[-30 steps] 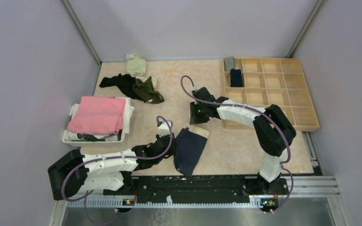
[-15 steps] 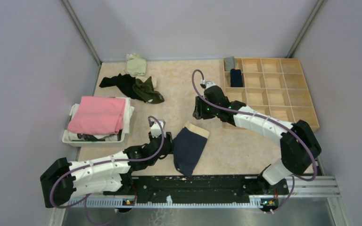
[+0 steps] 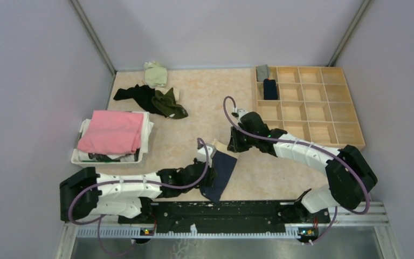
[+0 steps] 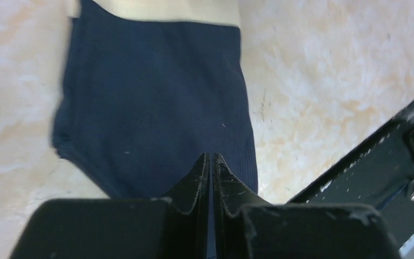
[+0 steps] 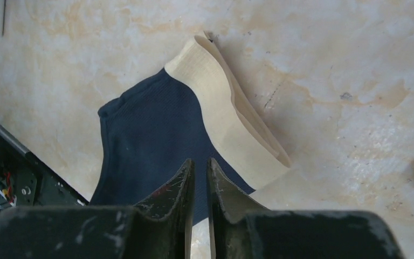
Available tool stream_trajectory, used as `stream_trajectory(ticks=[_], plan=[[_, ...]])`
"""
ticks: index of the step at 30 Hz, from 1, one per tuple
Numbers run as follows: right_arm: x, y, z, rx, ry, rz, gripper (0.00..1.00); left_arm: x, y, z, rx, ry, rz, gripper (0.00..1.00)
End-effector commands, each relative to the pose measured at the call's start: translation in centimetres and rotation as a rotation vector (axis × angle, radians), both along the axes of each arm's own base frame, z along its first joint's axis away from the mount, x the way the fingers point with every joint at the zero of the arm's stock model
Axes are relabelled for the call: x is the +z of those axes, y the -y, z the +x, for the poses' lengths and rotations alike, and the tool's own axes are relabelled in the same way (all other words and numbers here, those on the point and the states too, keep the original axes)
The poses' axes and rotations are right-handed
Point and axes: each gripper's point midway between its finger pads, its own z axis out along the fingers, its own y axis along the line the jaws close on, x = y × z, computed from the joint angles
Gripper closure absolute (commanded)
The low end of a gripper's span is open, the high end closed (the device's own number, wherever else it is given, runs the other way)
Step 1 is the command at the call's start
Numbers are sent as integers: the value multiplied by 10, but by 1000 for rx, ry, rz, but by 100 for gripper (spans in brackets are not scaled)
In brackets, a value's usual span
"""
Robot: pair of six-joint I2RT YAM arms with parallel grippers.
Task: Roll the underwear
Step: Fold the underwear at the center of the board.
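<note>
Left tool (image 4: 211, 156) has its jaws pressed almost together, tips over the lower part of the navy underwear (image 3: 223, 172). Right tool (image 5: 200, 161) shows only a thin slit, poised above the cloth just beside the beige waistband (image 5: 232, 129). Whether either pinches a fold, I cannot tell. The risk, as I judge it, is that a shallow bite takes one layer only, so the roll starts loose or skewed. A drag toward the near side could also pull the hem onto the black rail (image 3: 221, 208). The underwear lies on the desk (image 3: 205, 102) between both tools, with its waistband end toward the right one.
</note>
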Motion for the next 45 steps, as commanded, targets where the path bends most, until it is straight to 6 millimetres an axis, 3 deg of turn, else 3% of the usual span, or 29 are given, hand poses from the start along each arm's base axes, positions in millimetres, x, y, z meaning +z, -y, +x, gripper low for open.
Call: stream_trajectory(ticks=[1, 5, 13, 18, 22, 28, 33, 36, 41, 45], plan=[[3, -9, -2, 53, 13, 50, 89, -4, 39, -20, -87, -23, -49, 93], [-19, 1, 3, 14, -5, -29, 93, -26, 43, -31, -85, -65, -32, 96], [-67, 20, 10, -51, -73, -189, 96, -61, 26, -42, -65, -109, 37, 98], [-86, 33, 11, -101, -91, -265, 98, -80, 10, -49, -60, -145, 72, 98], [-94, 39, 10, -113, -104, -297, 98, -83, 3, -51, -54, -149, 86, 99], [-75, 45, 13, -125, -61, -301, 98, -59, 5, -40, -14, -101, 67, 96], [-36, 35, 17, -87, 25, -207, 94, -6, 20, -24, 9, -11, -14, 86], [-13, 29, 16, -81, 61, -144, 89, 22, 19, -8, 51, 55, -55, 78], [7, 22, 10, -82, 58, -67, 80, 38, -6, 27, 137, 76, -98, 71], [2, 15, -1, -71, 4, -32, 80, 28, -40, 56, 221, 68, -113, 61]])
